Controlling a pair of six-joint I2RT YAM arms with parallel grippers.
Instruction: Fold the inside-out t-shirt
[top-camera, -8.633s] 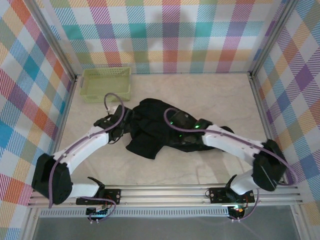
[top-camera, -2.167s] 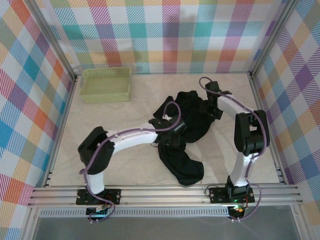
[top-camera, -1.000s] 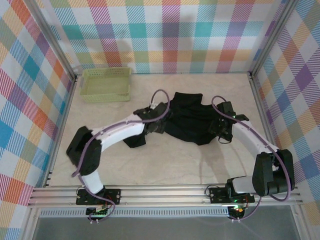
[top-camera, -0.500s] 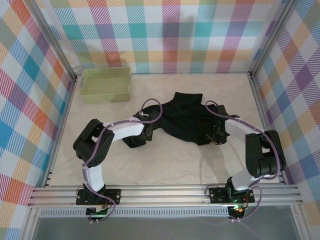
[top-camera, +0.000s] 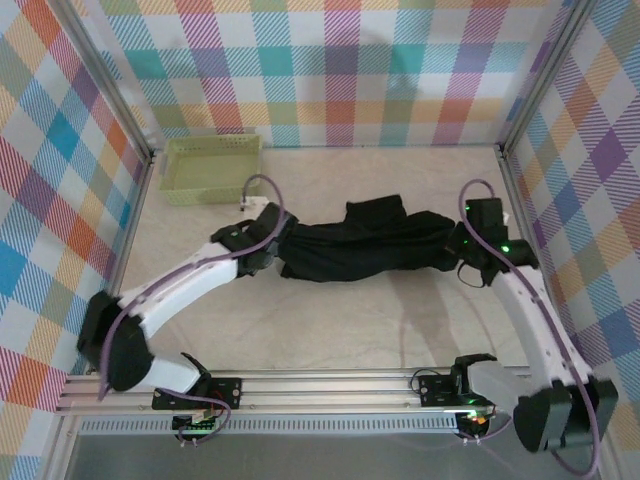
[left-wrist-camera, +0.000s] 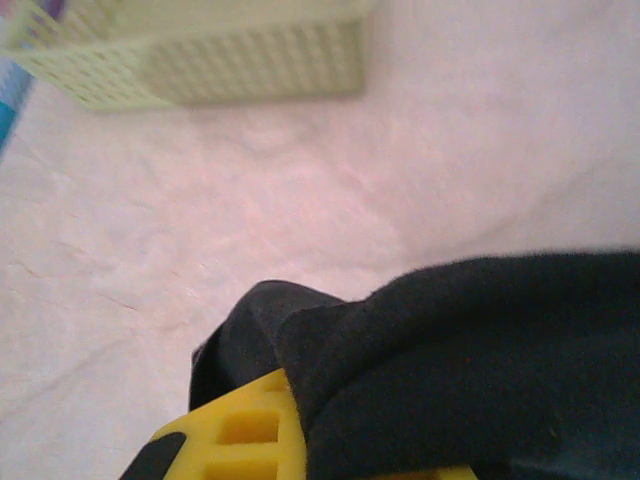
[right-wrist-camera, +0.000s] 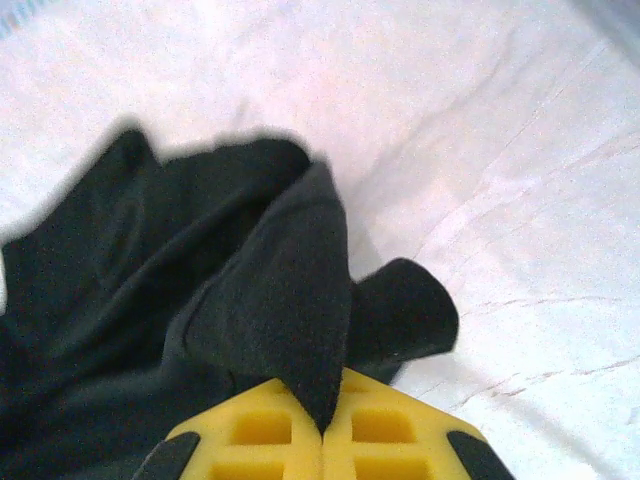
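We hold t-shirt (top-camera: 370, 248) at both ends: left gripper (top-camera: 272, 255) clamped on one edge, right gripper (right-wrist-camera: 322, 425) pinched tight on other. Shirt stretched, bunched band between grippers, above worktop (top-camera: 330, 330). We judge: no fold yet; flattening, folding remain.
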